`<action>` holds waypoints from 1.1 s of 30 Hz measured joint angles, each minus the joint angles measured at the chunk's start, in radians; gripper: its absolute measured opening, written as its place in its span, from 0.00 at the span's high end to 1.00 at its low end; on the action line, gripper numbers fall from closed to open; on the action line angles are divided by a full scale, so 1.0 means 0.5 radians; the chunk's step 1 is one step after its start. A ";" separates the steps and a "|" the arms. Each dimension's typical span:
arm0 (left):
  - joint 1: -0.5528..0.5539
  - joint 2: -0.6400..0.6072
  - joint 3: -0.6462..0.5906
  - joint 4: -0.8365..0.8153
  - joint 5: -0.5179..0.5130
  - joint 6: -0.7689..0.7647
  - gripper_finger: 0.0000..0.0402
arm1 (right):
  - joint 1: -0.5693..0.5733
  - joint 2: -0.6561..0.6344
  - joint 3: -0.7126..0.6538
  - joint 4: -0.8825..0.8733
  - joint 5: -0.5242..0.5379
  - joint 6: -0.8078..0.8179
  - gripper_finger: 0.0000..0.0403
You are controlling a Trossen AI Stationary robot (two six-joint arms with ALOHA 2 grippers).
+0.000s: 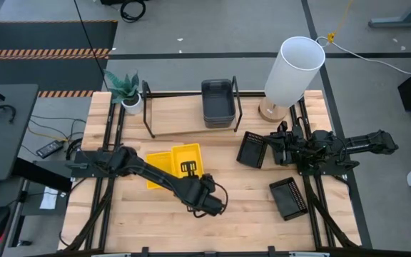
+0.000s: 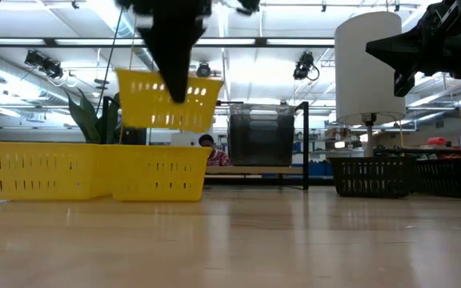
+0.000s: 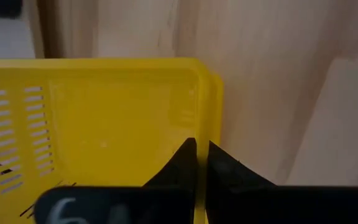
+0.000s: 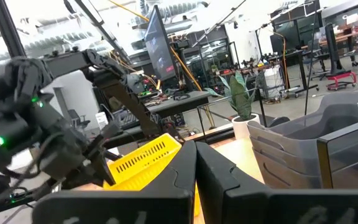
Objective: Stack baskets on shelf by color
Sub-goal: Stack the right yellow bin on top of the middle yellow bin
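Note:
One yellow basket [image 2: 169, 100] hangs in the air under my left gripper [image 1: 191, 170], above the table's middle. Two more yellow baskets [image 2: 42, 170] [image 2: 158, 170] stand side by side on the table below it. The dark grey baskets [image 1: 218, 103] sit nested on the shelf [image 1: 184, 123], which stands along the far edge. Three black baskets [image 1: 252, 148] [image 1: 289, 198] rest on the table at the right. My right gripper [image 4: 196, 163] is shut and empty, raised by the farther black baskets. My left gripper holds the lifted yellow basket by one side wall, near its middle. One finger [image 3: 179, 163] is inside the basket and one [image 3: 229, 168] outside, coming from above and pointing down. The basket is lifted clear and hangs below the fingers, slightly tilted.
A white lamp [image 1: 295, 71] stands at the far right, beside the shelf's right end loop [image 1: 237, 100]. A potted plant [image 1: 123, 89] stands at the shelf's left end. Bare board lies on the shelf left of the grey stack. Bare tabletop [image 1: 248, 207] lies near the front edge.

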 joint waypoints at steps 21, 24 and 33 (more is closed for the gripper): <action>-0.038 0.000 -0.287 0.304 0.080 0.107 0.95 | 0.000 0.000 0.001 0.000 0.000 0.000 0.96; -0.040 0.000 -0.287 0.291 0.099 0.105 0.89 | 0.000 0.000 0.000 0.000 0.000 0.000 0.96; -0.048 -0.022 -0.279 0.218 0.256 0.140 0.65 | 0.001 0.000 0.000 0.000 0.000 0.000 0.96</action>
